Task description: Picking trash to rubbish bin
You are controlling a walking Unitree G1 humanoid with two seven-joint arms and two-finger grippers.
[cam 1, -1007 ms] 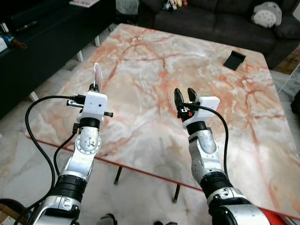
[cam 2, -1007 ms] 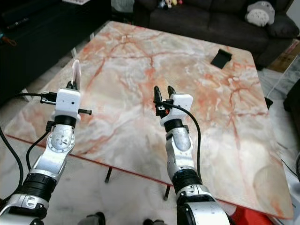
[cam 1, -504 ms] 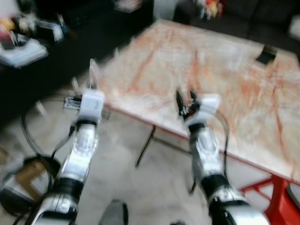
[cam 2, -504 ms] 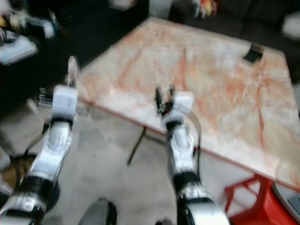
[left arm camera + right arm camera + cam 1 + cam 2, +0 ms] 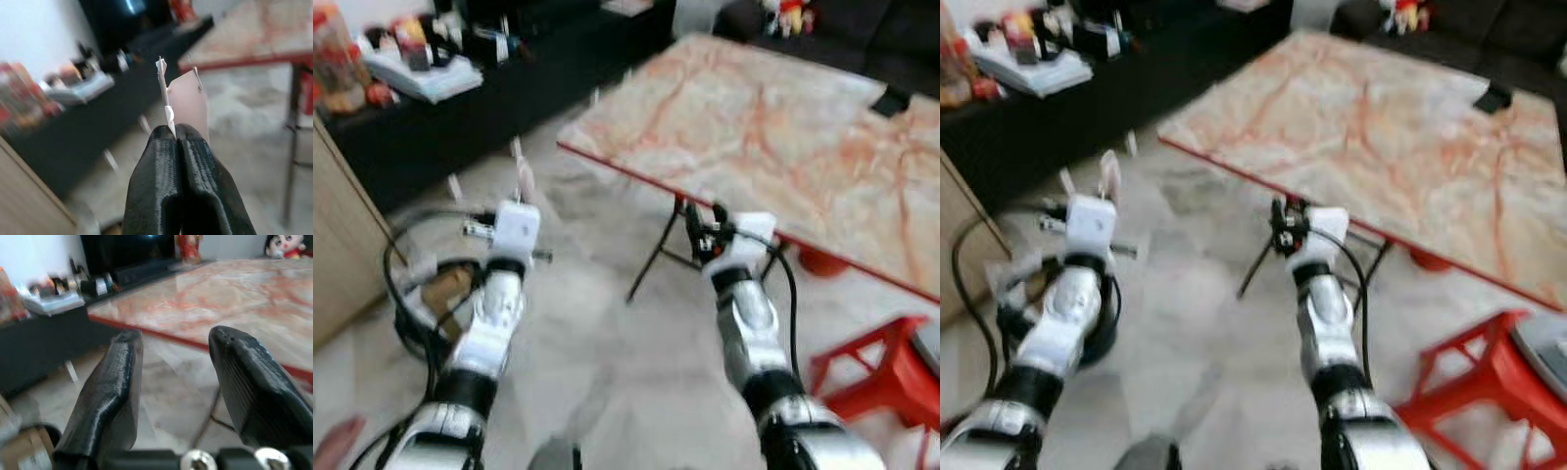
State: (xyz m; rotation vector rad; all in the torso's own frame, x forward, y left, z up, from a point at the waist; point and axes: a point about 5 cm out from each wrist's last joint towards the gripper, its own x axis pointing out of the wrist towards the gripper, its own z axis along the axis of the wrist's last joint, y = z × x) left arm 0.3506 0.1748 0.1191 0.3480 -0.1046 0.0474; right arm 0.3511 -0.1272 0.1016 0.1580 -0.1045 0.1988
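Pinching pale scrap — seemingly paper — left gripper.

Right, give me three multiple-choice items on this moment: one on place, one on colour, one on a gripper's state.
1. Where is the scrap of trash?
A. On the table
B. Pinched in the left gripper
C. On the stool

2. What colour is the stool?
A. Red
B. Blue
C. Green

3. How are the right gripper's fingers?
A. Shut on paper
B. Shut, holding nothing
C. Apart, holding nothing

Answers: 1 B, the left wrist view shows the scrap sticking out between closed fingers; 2 A, its frame is red beside the marble table; 3 C, floor shows through the gap between them.
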